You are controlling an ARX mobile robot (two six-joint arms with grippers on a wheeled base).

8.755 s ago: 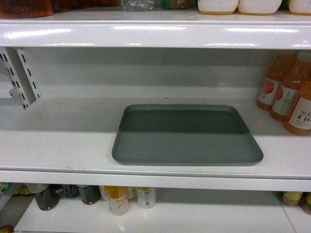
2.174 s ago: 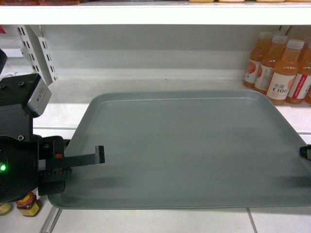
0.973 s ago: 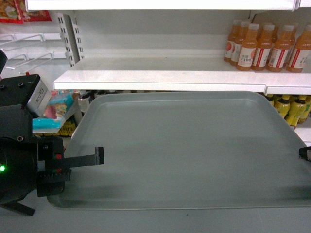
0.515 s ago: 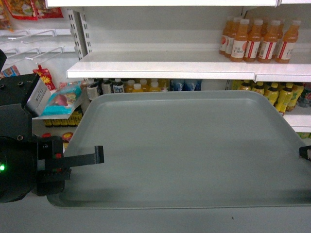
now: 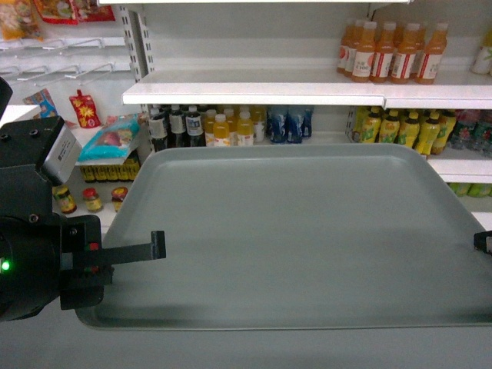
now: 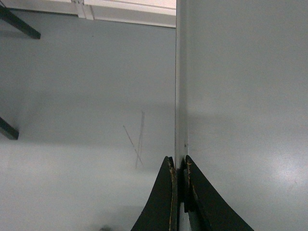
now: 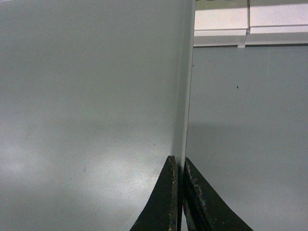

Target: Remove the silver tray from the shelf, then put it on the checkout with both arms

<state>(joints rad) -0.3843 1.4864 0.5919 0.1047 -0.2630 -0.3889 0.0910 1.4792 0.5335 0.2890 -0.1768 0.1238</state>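
Note:
The silver tray (image 5: 300,231) hangs level in the air in front of me and fills most of the head view. My left gripper (image 5: 157,250) is shut on its left rim, one thin finger lying over the tray floor. At the far right edge my right gripper (image 5: 484,241) pinches the right rim. In the left wrist view the jaws of the left gripper (image 6: 179,163) clamp the tray's (image 6: 240,96) rim edge-on. The right wrist view shows the right gripper (image 7: 179,164) clamped the same way on the tray (image 7: 86,96). The white shelf (image 5: 254,94) stands well behind the tray. The checkout is out of view.
Orange juice bottles (image 5: 392,50) stand on the shelf at upper right. Several drink bottles (image 5: 223,127) fill the lower board, with yellow-green bottles (image 5: 400,127) to their right. Snack packets (image 5: 115,142) hang at left. Grey floor (image 6: 86,96) lies below the tray.
The shelves have drawn farther away and moved up in the head view, showing more lower boards and bottles. The tray has been carried away from the shelf by both grippers.

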